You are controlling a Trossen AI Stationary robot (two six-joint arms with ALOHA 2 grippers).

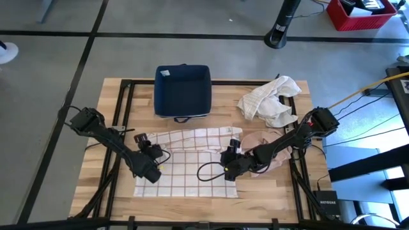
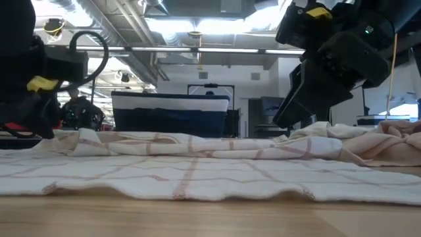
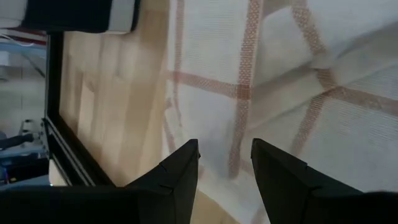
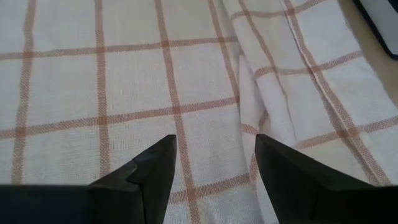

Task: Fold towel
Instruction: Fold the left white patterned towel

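Observation:
The towel (image 1: 185, 163), white with red checks, lies spread on the wooden table, its far strip (image 1: 201, 135) folded and rumpled. My left gripper (image 1: 144, 145) stands open over the towel's left edge (image 3: 180, 112), slanting down, with nothing between its fingers (image 3: 225, 155). My right gripper (image 1: 229, 152) hovers open over the towel's right part, also slanting down; its wrist view shows flat checked cloth and a lengthwise fold (image 4: 249, 93) beyond the fingers (image 4: 216, 146). In the low view the towel (image 2: 197, 171) lies flat with low ridges at its far side.
A dark blue bin (image 1: 182, 92) stands at the table's far edge behind the towel. A crumpled white cloth (image 1: 271, 99) lies at the far right, and a pinkish cloth (image 1: 263, 139) lies by the right arm. Black frame rails (image 1: 121, 108) run along the table's sides.

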